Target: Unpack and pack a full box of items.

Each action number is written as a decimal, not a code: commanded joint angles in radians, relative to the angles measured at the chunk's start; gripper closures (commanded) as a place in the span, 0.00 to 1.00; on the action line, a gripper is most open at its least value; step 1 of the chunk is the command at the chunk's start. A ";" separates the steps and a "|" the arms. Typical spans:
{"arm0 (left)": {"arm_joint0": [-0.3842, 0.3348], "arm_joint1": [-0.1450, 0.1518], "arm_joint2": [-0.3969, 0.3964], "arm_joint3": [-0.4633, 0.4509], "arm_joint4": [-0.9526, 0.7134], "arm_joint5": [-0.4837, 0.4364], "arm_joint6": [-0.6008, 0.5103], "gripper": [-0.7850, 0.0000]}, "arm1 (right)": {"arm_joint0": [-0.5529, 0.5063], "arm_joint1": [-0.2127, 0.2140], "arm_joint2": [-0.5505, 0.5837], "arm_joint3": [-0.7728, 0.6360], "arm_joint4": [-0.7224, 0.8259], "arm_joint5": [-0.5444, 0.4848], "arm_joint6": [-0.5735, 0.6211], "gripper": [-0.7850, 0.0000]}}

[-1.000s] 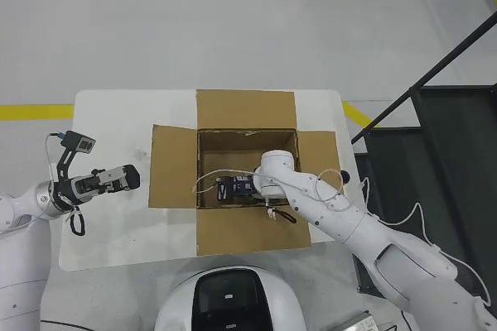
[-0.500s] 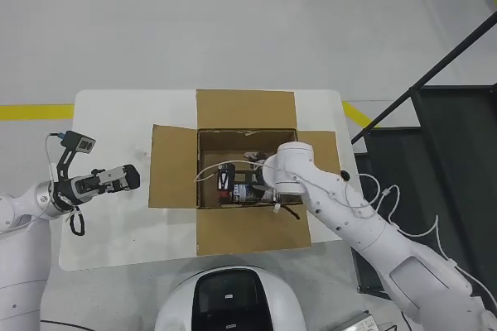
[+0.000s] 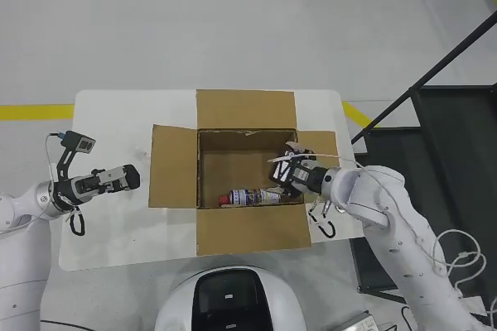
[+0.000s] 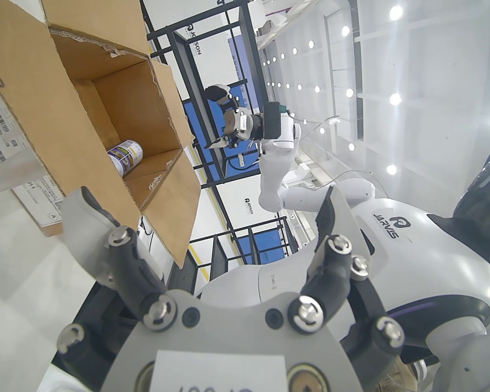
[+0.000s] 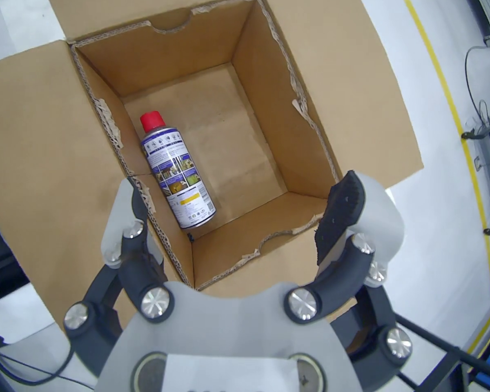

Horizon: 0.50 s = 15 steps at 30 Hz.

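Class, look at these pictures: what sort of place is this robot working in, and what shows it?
Probably an industrial test hall or warehouse-style lab: a yellow floor line, a dark metal rack beside the table, and rows of ceiling lights on a high roof.

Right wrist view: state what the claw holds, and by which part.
Nothing. The right claw is open and empty above the brown cardboard box; the red-capped spray can lies loose on its floor.
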 commanded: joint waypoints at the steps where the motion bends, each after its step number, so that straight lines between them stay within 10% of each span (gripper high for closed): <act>1: 0.000 0.000 0.000 0.000 0.000 0.000 0.000 0.00 | -0.053 0.006 0.054 0.003 -0.021 0.009 -0.042 0.00; 15: 0.000 0.000 0.000 0.000 0.000 0.000 0.000 0.00 | -0.159 0.017 0.151 0.002 -0.042 0.008 -0.161 0.00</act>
